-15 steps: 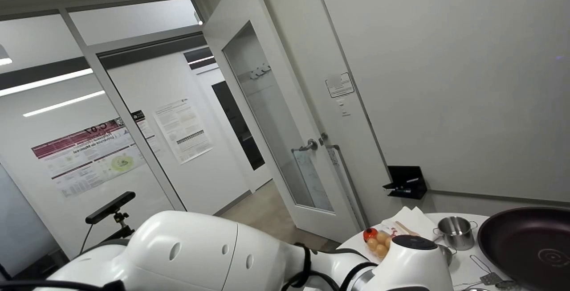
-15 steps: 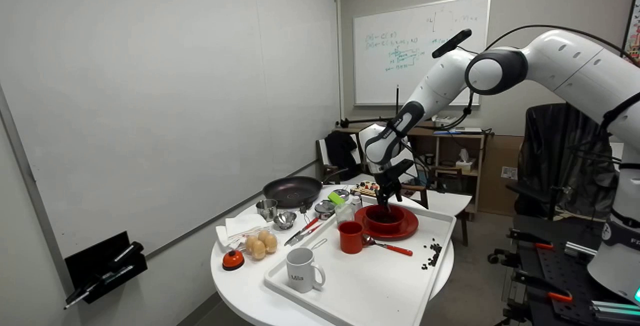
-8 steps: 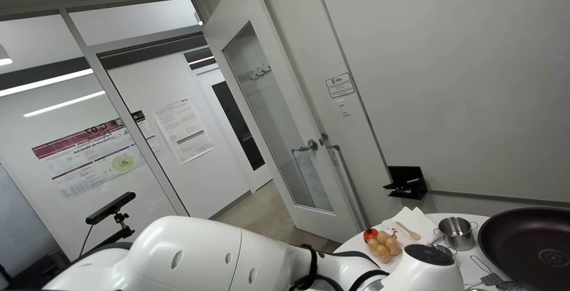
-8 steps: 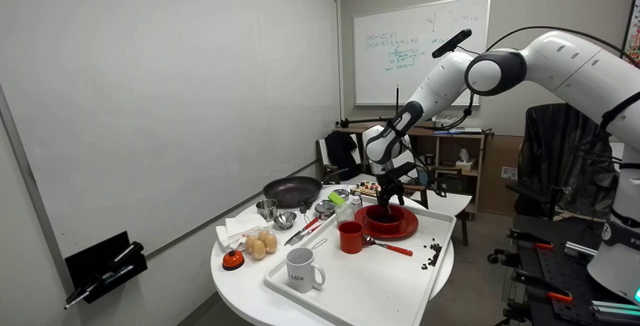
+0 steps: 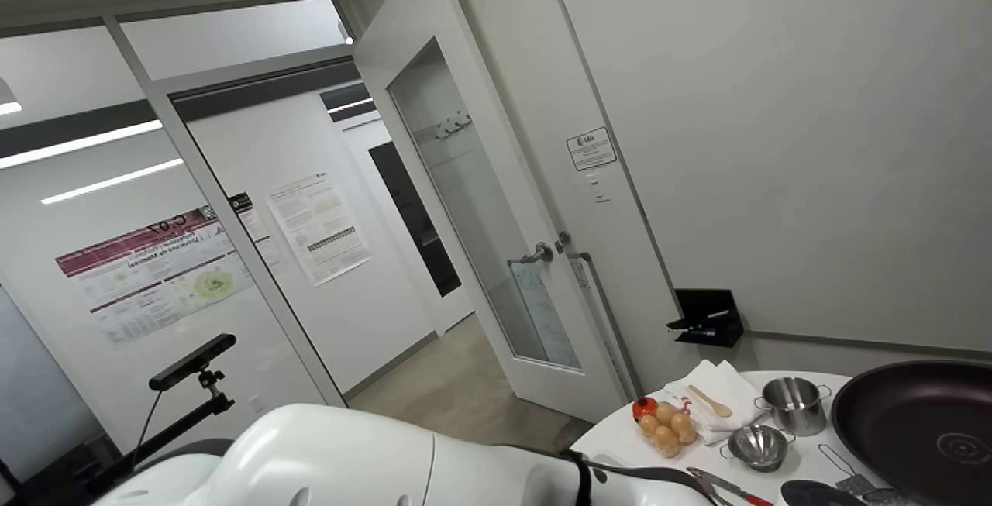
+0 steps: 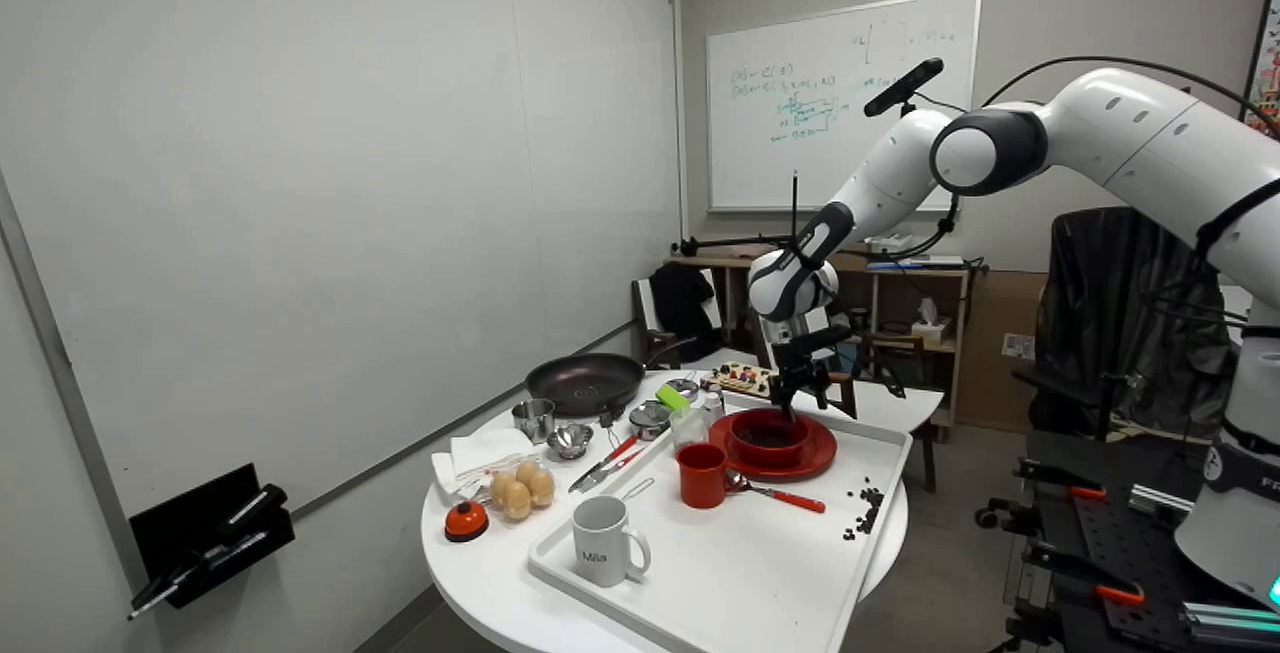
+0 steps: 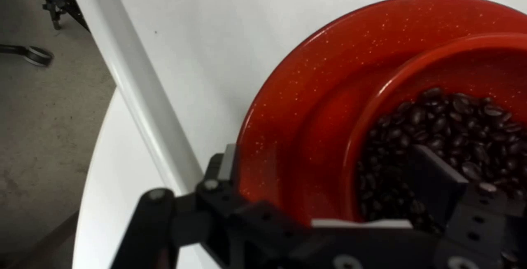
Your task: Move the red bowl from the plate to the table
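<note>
Holding dark beans [image 7: 453,133]: red bowl [image 7: 490,71], on red plate [image 7: 321,75], inside white tray [image 7: 185,34] overhanging table [image 7: 115,166] edge. Gripper [image 7: 331,170] jaws apart, bowl rim between in wrist view.

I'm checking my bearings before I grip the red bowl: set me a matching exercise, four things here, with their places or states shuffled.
1. Red bowl
2. Tool
3. Red mug
4. Frying pan

A. On the tray, beside a red-handled utensil
B. Jaws apart
C. On the table, outside the tray
D. On the plate, holding dark beans

Pairs: 1-D; 2-B; 3-A; 4-C
</note>
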Controlling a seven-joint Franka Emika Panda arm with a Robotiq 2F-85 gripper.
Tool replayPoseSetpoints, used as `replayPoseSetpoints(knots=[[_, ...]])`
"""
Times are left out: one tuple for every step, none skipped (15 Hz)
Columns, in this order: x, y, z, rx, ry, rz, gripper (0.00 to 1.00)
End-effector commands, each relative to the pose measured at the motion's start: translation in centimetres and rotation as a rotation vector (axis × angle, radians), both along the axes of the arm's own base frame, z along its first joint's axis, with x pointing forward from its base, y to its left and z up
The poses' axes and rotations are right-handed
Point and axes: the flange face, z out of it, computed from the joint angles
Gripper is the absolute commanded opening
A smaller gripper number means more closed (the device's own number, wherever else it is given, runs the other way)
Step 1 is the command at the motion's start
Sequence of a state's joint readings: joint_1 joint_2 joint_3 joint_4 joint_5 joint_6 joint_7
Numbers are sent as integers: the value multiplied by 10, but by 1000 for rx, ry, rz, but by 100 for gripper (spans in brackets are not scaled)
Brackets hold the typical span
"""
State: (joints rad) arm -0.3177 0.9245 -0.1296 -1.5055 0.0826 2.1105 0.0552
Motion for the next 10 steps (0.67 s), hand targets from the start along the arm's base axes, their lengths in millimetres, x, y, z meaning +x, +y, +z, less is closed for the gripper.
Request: replayPoseSetpoints(knots=[[5,-6,-2,7,-15,-41,100],[6,-8,-2,-2,-18,-45,100],[6,-9,-2,-16,-19,-54,100],[6,-10,-2,-31,-19,-72,100],[6,-12,-2,-65,-17,-115,100],[6,-3,4,-97,-9,-138,100],[7,-2,4,-115,-7,-154,100],[9,0,4,-130,-6,-167,100],[12,4,5,-149,-7,-181,100],[14,10,6,-164,-6,-192,100]])
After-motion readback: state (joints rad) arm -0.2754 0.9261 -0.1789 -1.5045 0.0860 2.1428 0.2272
